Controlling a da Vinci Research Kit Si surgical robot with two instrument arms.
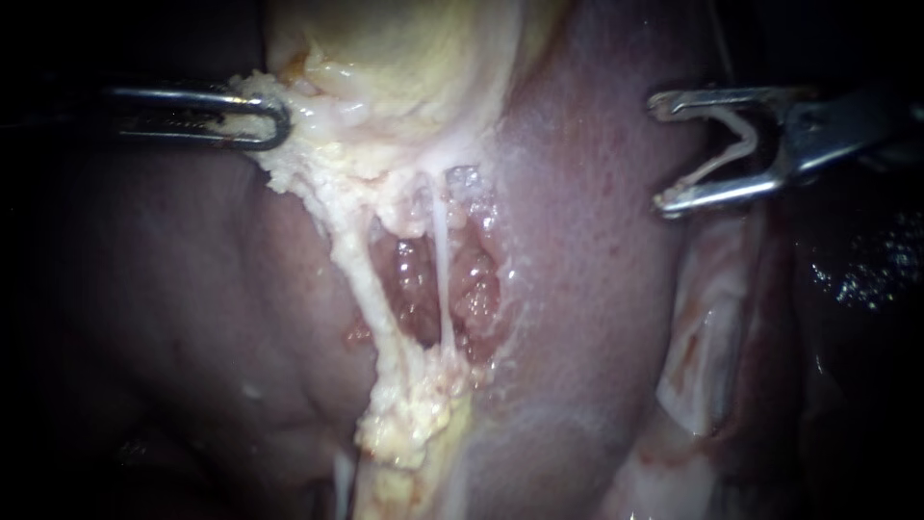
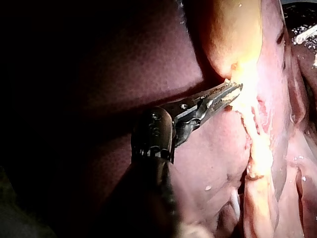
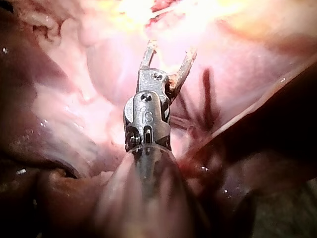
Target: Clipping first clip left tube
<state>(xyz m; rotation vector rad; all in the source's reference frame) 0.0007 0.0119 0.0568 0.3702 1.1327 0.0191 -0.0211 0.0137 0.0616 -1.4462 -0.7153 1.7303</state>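
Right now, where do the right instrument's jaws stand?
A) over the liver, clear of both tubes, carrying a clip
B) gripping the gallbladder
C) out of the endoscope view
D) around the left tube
A: the right instrument holds a clip between wide-set jaws over the liver, well aside from the left tube.

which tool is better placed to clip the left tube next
Right. The right tool holds a clip in wide jaws, free over the liver, facing the left tube. The left tool is busy, shut on pale tissue by the gallbladder.
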